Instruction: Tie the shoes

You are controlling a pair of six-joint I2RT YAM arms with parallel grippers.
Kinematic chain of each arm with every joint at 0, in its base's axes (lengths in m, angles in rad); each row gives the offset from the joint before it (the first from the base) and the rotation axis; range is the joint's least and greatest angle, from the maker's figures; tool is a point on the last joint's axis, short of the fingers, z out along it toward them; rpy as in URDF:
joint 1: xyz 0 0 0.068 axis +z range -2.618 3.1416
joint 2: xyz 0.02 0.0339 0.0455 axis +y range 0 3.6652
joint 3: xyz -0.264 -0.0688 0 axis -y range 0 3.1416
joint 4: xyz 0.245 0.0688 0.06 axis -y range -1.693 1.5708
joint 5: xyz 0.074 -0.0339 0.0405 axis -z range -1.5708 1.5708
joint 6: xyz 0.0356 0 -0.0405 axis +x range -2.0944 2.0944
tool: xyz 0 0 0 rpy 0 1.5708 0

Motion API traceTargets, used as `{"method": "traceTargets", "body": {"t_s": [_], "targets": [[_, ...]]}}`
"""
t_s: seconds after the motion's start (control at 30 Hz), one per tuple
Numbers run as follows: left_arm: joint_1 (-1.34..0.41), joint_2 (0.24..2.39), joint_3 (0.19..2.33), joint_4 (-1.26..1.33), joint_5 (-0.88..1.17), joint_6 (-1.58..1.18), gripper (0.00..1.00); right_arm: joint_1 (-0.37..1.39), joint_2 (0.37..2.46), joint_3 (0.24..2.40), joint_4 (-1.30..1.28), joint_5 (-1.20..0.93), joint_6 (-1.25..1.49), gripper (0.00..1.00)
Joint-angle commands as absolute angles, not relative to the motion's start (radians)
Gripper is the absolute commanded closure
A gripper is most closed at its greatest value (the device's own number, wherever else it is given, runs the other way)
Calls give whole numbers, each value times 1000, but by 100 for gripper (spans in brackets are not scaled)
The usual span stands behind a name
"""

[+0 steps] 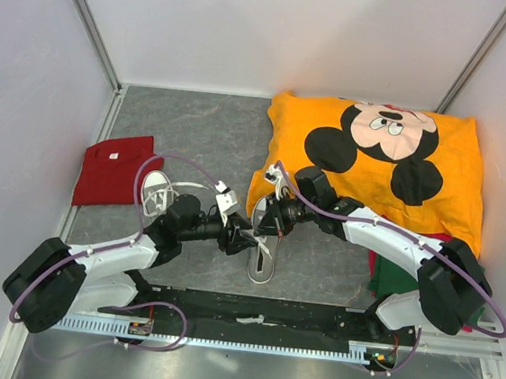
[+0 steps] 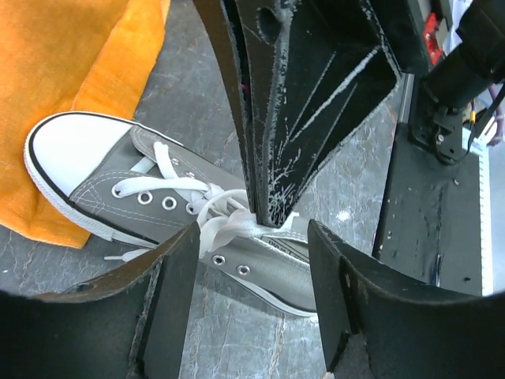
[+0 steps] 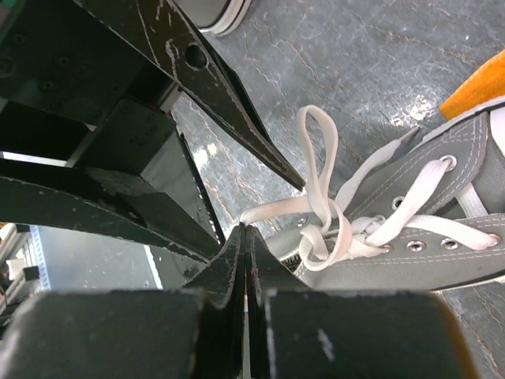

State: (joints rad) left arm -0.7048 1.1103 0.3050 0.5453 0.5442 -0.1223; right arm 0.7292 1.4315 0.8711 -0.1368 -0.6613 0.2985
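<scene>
Right gripper (image 3: 245,230), pinching a lace (image 3: 276,208), stands before left gripper (image 2: 252,237); orange cloth (image 1: 460,157) beside.

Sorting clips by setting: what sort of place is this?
Likely a robot test booth: white walls enclose a grey tabletop, with a left arm and right arm bolted at its near edge.

No legible lettering anywhere; only a Mickey Mouse face (image 1: 388,129) on the orange cloth (image 1: 459,166)

Middle shoe (image 1: 261,265) covered from above by left gripper (image 1: 232,238) and right gripper (image 1: 272,220), heel behind a finger (image 2: 335,300) at left wrist, toe cropped at right wrist; lace (image 3: 276,208) end buried in right gripper
</scene>
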Motion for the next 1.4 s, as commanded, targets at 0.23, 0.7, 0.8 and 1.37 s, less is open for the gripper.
{"method": "traceTargets", "body": {"t_s": [0.23,0.7,0.8,1.37], "targets": [[-713,1140,279,617,431,-318,43,723,1422,845,-40,-672,408,100],[-712,1114,278,606,460,-290,55,696,1417,805,17,-649,480,100],[-716,1111,273,607,451,-305,38,684,1413,789,41,-644,508,100],[-738,1169,302,640,370,-368,54,672,1379,669,236,-675,713,100]]}}
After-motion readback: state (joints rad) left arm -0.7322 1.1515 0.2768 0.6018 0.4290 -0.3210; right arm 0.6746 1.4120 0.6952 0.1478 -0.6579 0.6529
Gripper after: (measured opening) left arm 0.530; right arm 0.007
